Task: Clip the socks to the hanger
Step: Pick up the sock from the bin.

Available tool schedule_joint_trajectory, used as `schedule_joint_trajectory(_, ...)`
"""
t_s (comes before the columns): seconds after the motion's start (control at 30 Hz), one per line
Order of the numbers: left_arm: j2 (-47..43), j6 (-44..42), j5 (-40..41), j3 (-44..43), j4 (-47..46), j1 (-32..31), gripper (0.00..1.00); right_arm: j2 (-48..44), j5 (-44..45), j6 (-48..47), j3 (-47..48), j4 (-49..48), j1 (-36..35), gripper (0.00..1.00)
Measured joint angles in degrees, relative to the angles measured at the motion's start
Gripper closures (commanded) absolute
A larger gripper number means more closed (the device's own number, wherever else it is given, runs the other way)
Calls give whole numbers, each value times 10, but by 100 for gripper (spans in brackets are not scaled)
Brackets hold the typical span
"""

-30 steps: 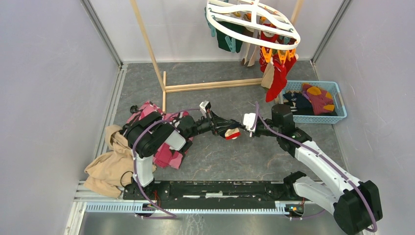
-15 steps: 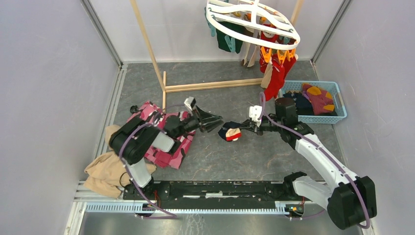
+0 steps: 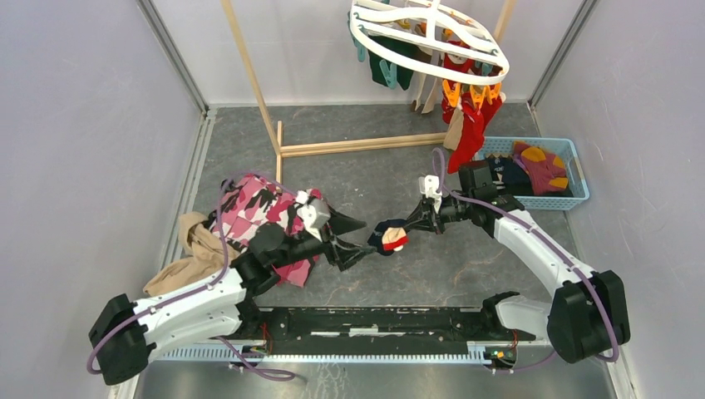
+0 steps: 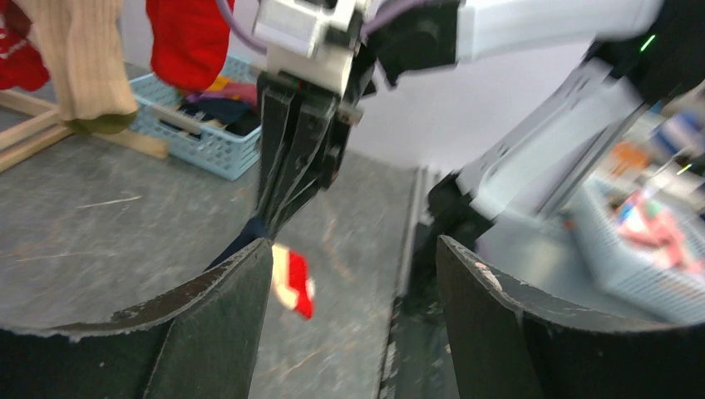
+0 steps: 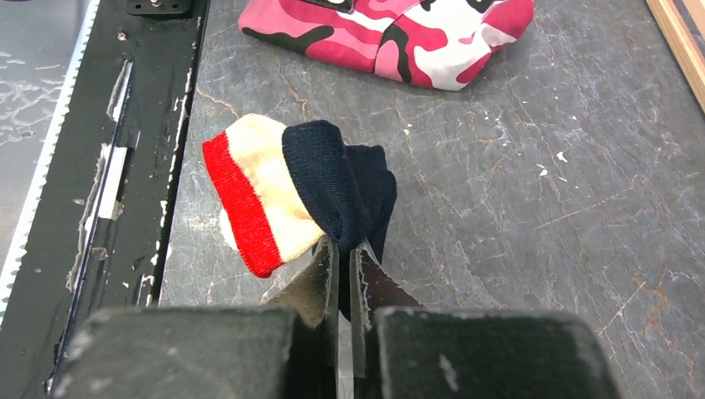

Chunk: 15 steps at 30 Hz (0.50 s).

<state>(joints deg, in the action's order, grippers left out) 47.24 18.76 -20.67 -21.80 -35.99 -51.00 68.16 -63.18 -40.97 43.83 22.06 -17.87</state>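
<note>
A navy sock with a cream and red end (image 3: pixel 389 238) hangs just above the floor, pinched at its navy part by my right gripper (image 3: pixel 407 226), which is shut on it. The right wrist view shows the sock (image 5: pixel 320 179) bunched between the closed fingertips of that gripper (image 5: pixel 342 245). My left gripper (image 3: pixel 357 241) is open just left of the sock, holding nothing; in its own view the gripper (image 4: pixel 353 249) frames the sock's red end (image 4: pixel 293 284). The white oval hanger (image 3: pixel 490 51) hangs at the back with green (image 3: pixel 387 73), red (image 3: pixel 470 137) and tan (image 3: pixel 455 131) socks clipped on.
A blue basket (image 3: pixel 582 196) at the right holds more socks (image 3: pixel 539 165). A light wooden pole rack (image 3: pixel 249 75) stands at the back. A pink camouflage cloth (image 3: pixel 258 208) and a tan cloth (image 3: pixel 187 278) lie at the left. Grey walls enclose the sides.
The left gripper opened, let go of the sock and swung back and nearer. The right gripper closed on the sock and now holds it alone.
</note>
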Motion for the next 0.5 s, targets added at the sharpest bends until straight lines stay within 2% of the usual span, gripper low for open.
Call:
schedule_joint_trajectory(0.1,41,-67,26,-9,68,-24,36,6,-7,-13,2,13,0,99)
schedule_joint_trajectory(0.23,113,-112,29,-44,154,-36,37,11,-9,-25,3,30,0,99)
schedule_joint_trajectory(0.3,136,-116,33,-66,178,-37,37,11,-9,-30,3,34,0,99)
schedule_joint_trajectory(0.43,181,-111,42,-106,188,-37,45,11,-9,-38,4,40,0,99)
schedule_joint_trajectory(0.5,199,-99,42,-114,186,-37,46,12,-8,-41,5,43,0,99)
